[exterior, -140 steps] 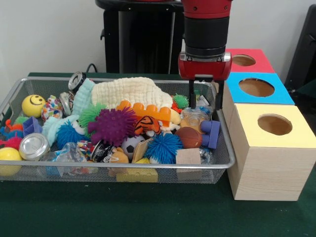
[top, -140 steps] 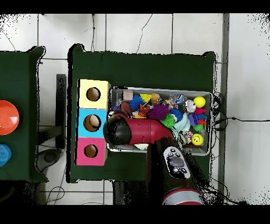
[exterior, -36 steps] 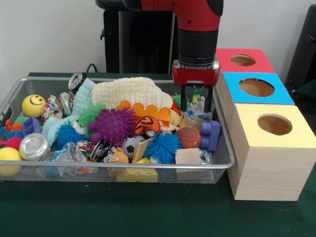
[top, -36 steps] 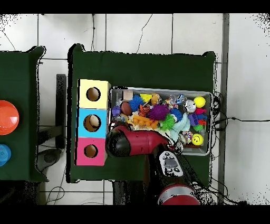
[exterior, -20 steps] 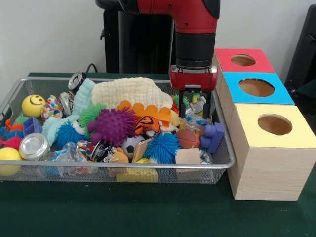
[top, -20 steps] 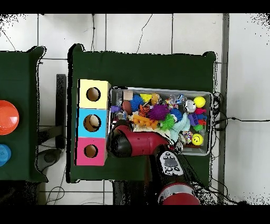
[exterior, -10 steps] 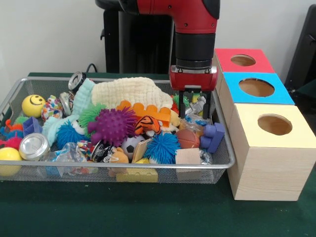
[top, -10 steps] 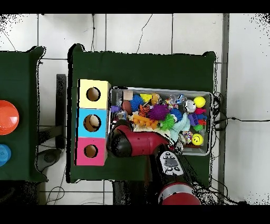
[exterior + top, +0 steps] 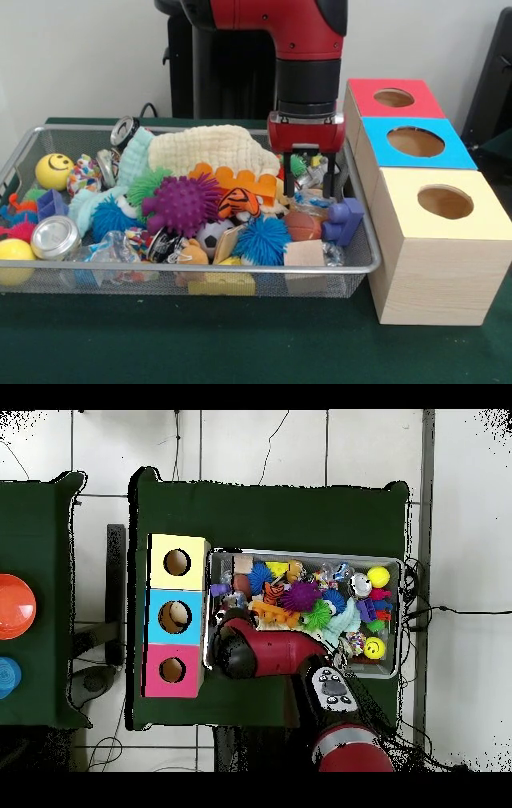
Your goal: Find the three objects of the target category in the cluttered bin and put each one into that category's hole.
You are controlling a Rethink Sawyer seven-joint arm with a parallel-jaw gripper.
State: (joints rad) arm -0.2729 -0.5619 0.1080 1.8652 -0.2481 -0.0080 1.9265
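Note:
A wire bin (image 9: 200, 270) holds a jumble of toys. My gripper (image 9: 309, 190) hangs open in its right back corner, fingers down among crinkled plastic packets (image 9: 314, 198), with a small green spiky ball (image 9: 298, 165) just behind. Right in front of it lie a small basketball (image 9: 305, 226) and a purple block (image 9: 344, 221). An orange brick (image 9: 240, 181) and a tiger toy (image 9: 238, 202) lie to its left. In the overhead view the arm's head (image 9: 238, 652) hides the gripper at the bin's (image 9: 300, 553) left end.
Three boxes with round holes stand against the bin's right side: yellow (image 9: 444, 240), blue (image 9: 416, 142), red (image 9: 394, 98). The bin also holds a cream cloth (image 9: 212, 148), a purple spiky ball (image 9: 182, 203), a blue spiky ball (image 9: 264, 238), a wooden block (image 9: 305, 254), cans and a smiley ball (image 9: 54, 170).
The gripper came in from the bin's right rim, dropped among the packets and has now edged a little left. The purple block has tilted.

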